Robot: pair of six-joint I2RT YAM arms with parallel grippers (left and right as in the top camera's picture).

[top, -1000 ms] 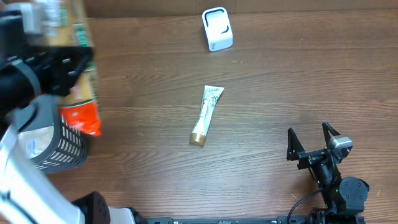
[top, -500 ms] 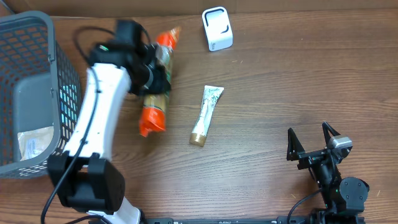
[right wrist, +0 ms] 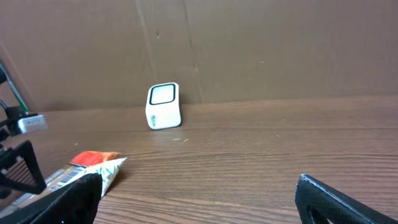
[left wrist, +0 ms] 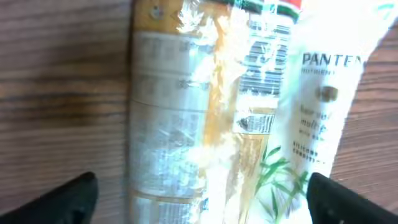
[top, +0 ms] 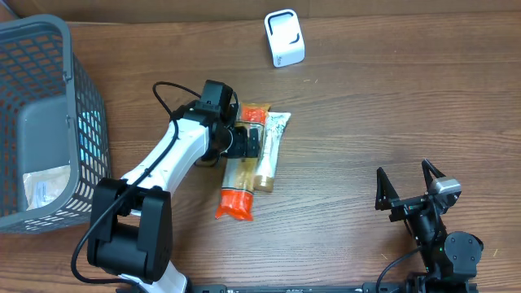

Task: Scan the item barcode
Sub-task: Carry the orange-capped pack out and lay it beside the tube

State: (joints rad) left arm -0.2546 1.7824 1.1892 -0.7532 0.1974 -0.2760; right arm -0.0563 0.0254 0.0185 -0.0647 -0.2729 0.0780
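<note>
A long packet (top: 235,185) with yellow body and orange ends lies flat on the table, tight against the left side of a white Pantene tube (top: 274,145). My left gripper (top: 247,142) hovers open just over both, its fingertips (left wrist: 73,198) standing wide on either side, holding nothing. In the left wrist view the packet (left wrist: 180,112) shows a barcode (left wrist: 261,55) facing up beside the tube (left wrist: 320,118). The white scanner (top: 284,37) stands at the back of the table. At the near right my right gripper (top: 411,184) rests open and empty.
A grey mesh basket (top: 88,134) stands at the far left with a pale pouch (top: 42,185) inside. The right wrist view shows the scanner (right wrist: 163,106) before a cardboard wall (right wrist: 280,50), and the packet's orange end (right wrist: 93,157) at the left.
My left arm swung from over the basket to mid-table carrying the packet, laid it down next to the tube, and its jaws opened. The right arm stayed still.
</note>
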